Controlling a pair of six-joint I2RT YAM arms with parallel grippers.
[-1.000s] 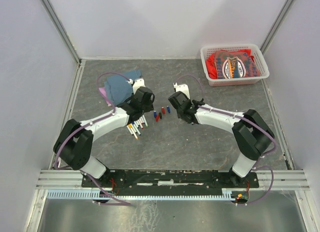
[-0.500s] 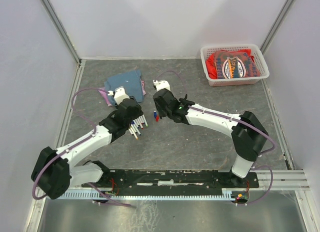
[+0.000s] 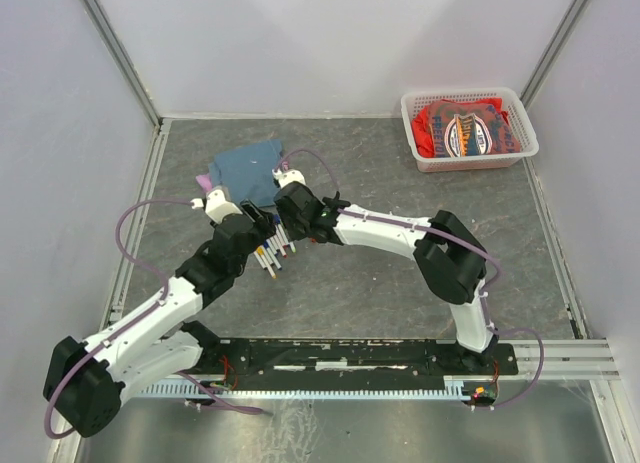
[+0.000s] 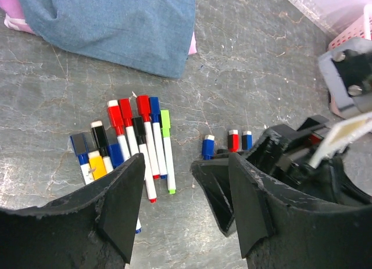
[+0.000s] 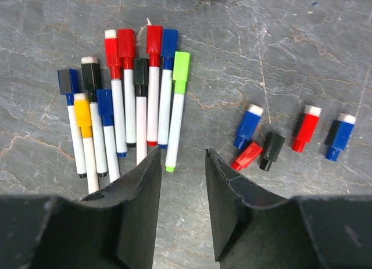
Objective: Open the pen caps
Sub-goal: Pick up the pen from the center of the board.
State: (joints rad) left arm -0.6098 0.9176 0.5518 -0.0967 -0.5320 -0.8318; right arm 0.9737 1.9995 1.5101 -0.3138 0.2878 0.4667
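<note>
Several white-barrelled pens lie side by side on the grey table (image 5: 302,42), their pen caps on: red (image 5: 126,43), blue (image 5: 169,42), green (image 5: 181,68), black (image 5: 141,71), yellow (image 5: 82,117). Loose pen caps lie to their right: blue (image 5: 248,126), red (image 5: 247,155), black (image 5: 271,150), red (image 5: 306,128), blue (image 5: 340,136). My right gripper (image 5: 182,158) hovers open just below the green pen's tip, nothing between its fingers. My left gripper (image 4: 186,164) is open beside it, over the pen row (image 4: 139,141). In the top view the right gripper (image 3: 285,223) and left gripper (image 3: 258,233) nearly meet above the pens (image 3: 272,258).
A blue cloth (image 3: 248,168) lies just behind the pens, with a pink cloth (image 3: 205,183) under its left edge. A white basket (image 3: 415,133) holding red fabric stands at the back right. The right arm's black wrist (image 4: 302,158) crowds the left gripper's right finger.
The right gripper swung left from above the loose caps to the pen row. The left arm drew back to the near left. Both sets of jaws opened wider.
</note>
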